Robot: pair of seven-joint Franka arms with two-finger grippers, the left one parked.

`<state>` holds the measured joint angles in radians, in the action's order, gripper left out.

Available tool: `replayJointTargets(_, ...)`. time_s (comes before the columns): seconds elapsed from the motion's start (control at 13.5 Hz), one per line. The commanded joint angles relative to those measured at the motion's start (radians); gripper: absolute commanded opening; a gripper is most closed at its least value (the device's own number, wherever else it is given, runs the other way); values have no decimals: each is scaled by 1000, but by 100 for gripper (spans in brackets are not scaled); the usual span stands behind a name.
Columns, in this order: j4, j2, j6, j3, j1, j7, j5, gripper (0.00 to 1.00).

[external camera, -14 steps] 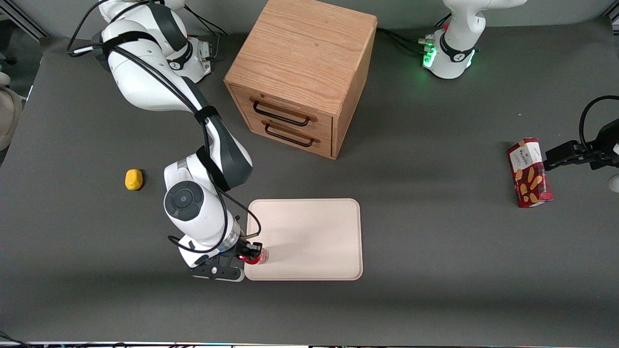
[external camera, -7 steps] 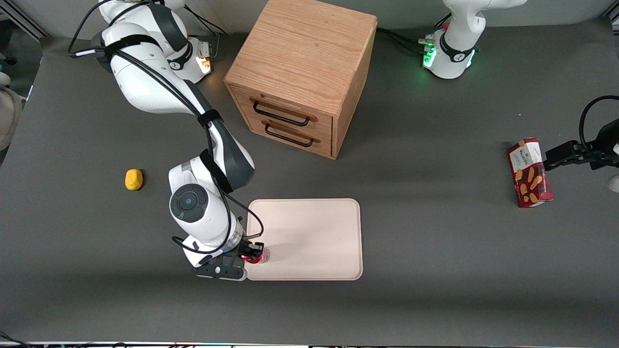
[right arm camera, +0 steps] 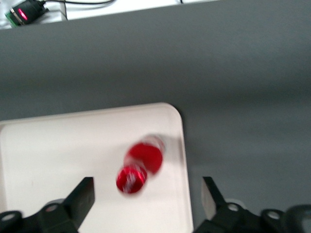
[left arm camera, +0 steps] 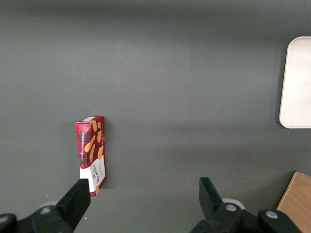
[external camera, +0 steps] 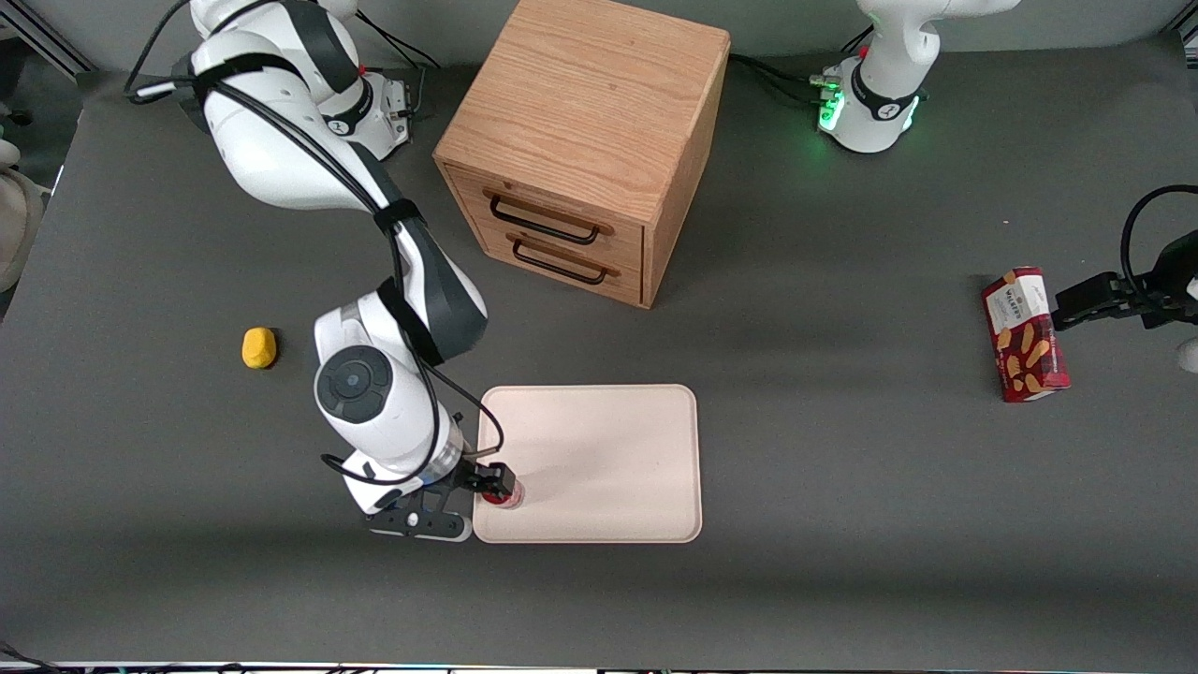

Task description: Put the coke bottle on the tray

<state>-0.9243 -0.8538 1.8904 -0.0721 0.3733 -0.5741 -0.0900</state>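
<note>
claw (right arm camera: pixel 146 196) open above coke bottle (right arm camera: pixel 140 167)

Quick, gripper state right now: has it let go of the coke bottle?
Gripper: open, holding nothing, above the coke bottle, which stands free on the tray near its corner.

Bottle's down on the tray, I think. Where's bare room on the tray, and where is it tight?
The tray is bare except its corner nearest the working arm, where the coke bottle stands. That corner is crowded: the open claw hangs above the bottle, fingers apart on either side.
</note>
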Motion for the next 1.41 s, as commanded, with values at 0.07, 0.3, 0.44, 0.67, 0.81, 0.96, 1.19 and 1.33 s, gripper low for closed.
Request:
replayJointTargets(0.07, -22, 201, -294, -8, 9, -18, -10, 100)
replayJointTargets(0.3, -24, 330, -498, -18, 7, -15, -10, 100)
replayJointTargets(0.44, -25, 402, -597, -18, 6, -4, -8, 100)
replayJointTargets(0.67, -98, 521, -649, -11, -5, 32, -7, 100)
replayJointTargets(0.81, -218, 619, -637, 0, -45, 196, -8, 100)
replayJointTargets(0.96, -266, 660, -628, 5, -108, 305, 1, 100)
replayJointTargets(1.19, -376, 746, -568, 6, -224, 495, 21, 100)
replayJointTargets(1.33, -503, 838, -492, 12, -280, 557, 39, 100)
